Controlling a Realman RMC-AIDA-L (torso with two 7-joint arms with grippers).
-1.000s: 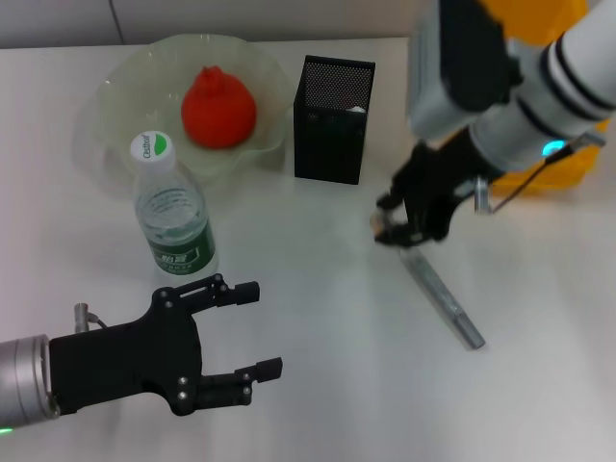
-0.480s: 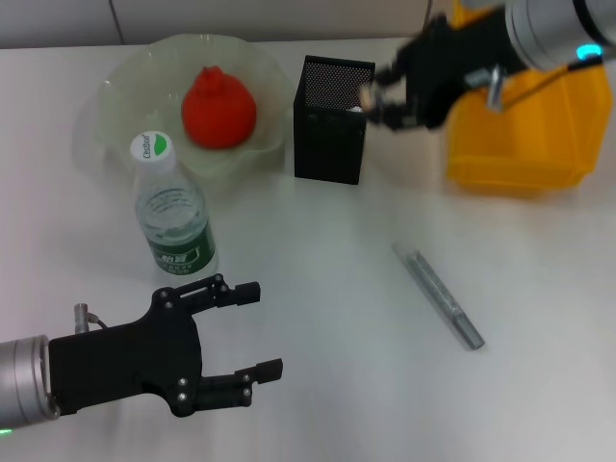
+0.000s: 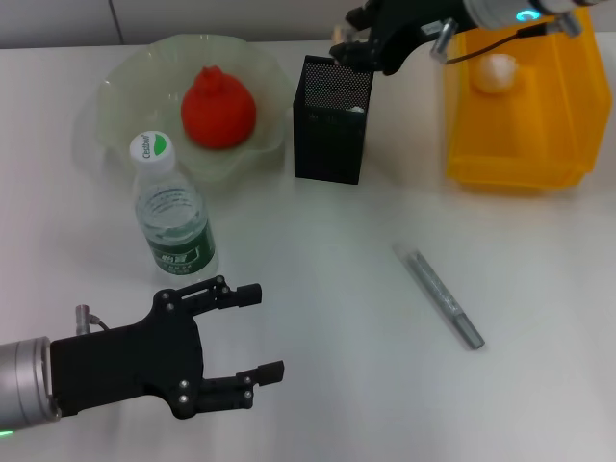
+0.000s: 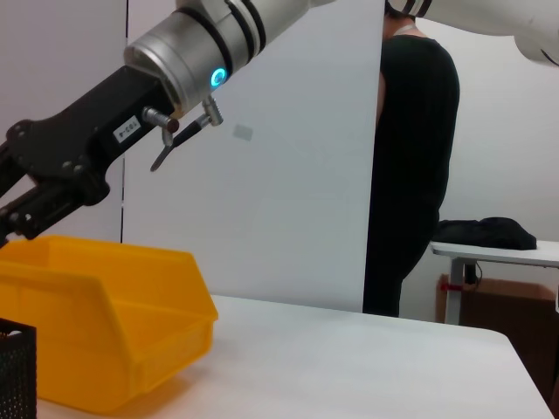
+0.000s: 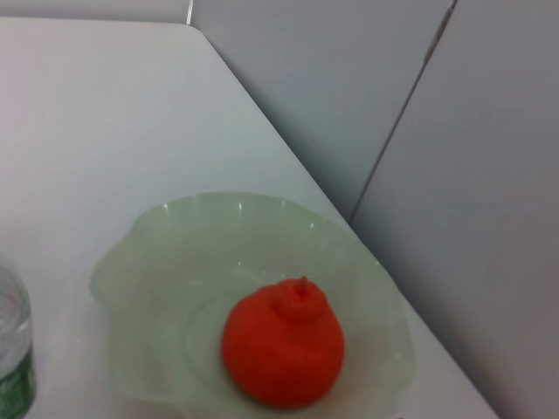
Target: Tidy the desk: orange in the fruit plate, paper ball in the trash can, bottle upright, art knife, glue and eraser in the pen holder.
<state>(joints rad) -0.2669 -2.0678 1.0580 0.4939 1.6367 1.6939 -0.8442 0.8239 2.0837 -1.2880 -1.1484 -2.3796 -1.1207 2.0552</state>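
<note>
Head view: the right gripper [image 3: 358, 43] hangs just above the black mesh pen holder [image 3: 333, 120], and I cannot tell whether it grips anything. Beside it, the yellow trash can [image 3: 520, 106] holds the paper ball [image 3: 498, 72]. The orange [image 3: 218, 108] sits in the fruit plate [image 3: 120, 96] (bottle [image 3: 173, 217] upright nearby). The left gripper [image 3: 236, 337] is spread open, well away; the art knife [image 3: 443, 296] lies on the desk.
</note>
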